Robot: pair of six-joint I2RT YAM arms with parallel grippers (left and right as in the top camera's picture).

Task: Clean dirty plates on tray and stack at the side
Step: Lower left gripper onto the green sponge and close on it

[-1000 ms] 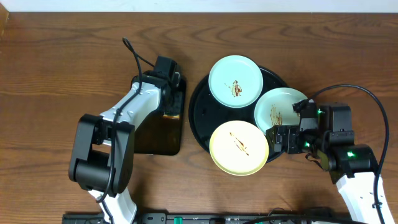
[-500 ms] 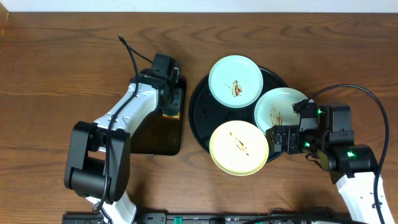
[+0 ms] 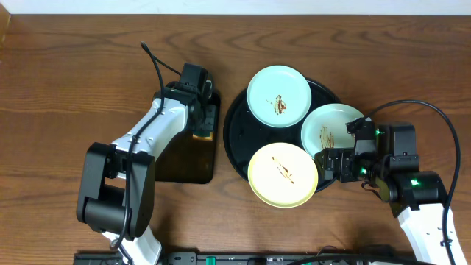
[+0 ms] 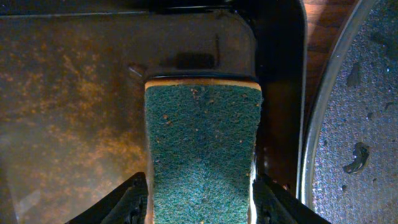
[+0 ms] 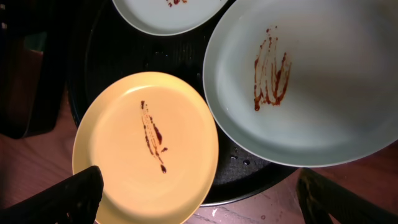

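Where left end effector (image 4: 202, 200) seemingly straddles sponge (image 4: 202, 143), rectangular tray (image 4: 74, 93) lies beneath.

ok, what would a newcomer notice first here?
Three sauce-smeared plates crowd the round black tray: the back mint plate, the right mint plate and the yellow plate, which overhangs the near rim. The left gripper is part open around a green sponge over the rectangular tray; the right gripper hangs open beside the yellow plate.
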